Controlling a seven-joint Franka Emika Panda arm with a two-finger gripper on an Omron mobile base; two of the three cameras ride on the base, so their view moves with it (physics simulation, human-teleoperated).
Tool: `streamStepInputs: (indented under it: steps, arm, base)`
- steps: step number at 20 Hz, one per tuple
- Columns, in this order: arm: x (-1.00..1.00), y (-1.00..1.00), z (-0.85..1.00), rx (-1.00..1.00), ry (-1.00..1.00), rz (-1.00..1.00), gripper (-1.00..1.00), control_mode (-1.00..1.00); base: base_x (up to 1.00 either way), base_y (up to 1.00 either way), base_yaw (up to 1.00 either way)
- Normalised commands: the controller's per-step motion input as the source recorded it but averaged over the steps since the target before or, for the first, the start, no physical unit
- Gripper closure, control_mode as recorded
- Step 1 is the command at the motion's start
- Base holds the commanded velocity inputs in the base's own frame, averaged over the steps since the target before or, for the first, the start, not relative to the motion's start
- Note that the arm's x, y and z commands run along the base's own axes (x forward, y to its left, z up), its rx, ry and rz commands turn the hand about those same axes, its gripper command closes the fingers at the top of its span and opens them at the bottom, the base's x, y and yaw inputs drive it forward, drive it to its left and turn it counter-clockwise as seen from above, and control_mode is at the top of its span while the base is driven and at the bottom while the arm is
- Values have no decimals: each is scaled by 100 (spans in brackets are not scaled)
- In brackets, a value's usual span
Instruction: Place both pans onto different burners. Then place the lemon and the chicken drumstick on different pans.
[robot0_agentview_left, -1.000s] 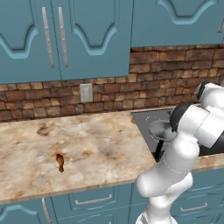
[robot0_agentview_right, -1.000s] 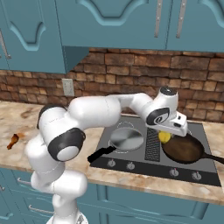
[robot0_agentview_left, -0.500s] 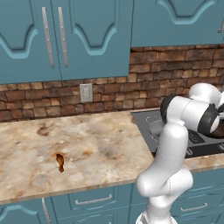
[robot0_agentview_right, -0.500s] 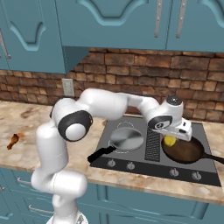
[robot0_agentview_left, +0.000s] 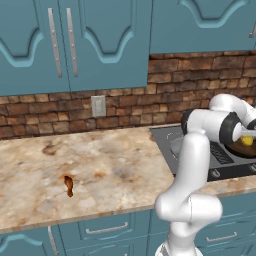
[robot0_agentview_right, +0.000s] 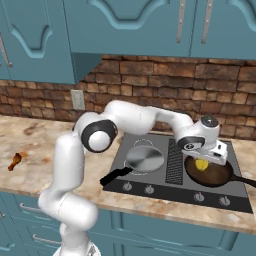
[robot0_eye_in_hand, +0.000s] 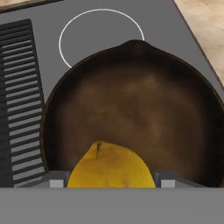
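Observation:
My gripper (robot0_agentview_right: 202, 161) is shut on the lemon (robot0_agentview_right: 201, 165), a small yellow fruit held low over the dark brown pan (robot0_agentview_right: 212, 174). That pan sits on the right front burner of the cooktop (robot0_agentview_right: 165, 186). In the hand view the lemon (robot0_eye_in_hand: 111, 168) sits between my fingertips (robot0_eye_in_hand: 57, 182), over the near part of the brown pan (robot0_eye_in_hand: 135, 105). The silver pan (robot0_agentview_right: 144, 158) rests on the left front burner, its black handle pointing off the front left. The chicken drumstick (robot0_agentview_left: 68, 185) lies far left on the marbled counter, also seen from the right base (robot0_agentview_right: 15, 160).
A black ribbed vent strip (robot0_agentview_right: 174, 161) runs between the two pans. One free burner circle (robot0_eye_in_hand: 101, 35) lies just beyond the brown pan. The brick wall (robot0_agentview_right: 150, 85) and a wall outlet (robot0_agentview_left: 98, 106) back the counter; cabinets hang above.
The arm has swung right and down with the lemon, from over the vent strip to low over the dark brown pan. Both pans and the drumstick stayed put.

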Motion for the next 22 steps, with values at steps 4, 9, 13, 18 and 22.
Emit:
streamStepInputs:
  steps: [4,9,13,18,22]
  arm:
    - [17,-16,-27,0,0,0,100,-100]
    - [8,-1,-20,0,0,0,100,-100]
    - [4,0,-20,0,0,0,100,-100]
    - [8,0,-24,0,0,0,100,-100]
    - [9,0,-24,0,0,0,100,-100]
  base:
    - [0,0,0]
    - [0,0,0]
    - [0,0,0]
    - [0,0,0]
    - [0,0,0]
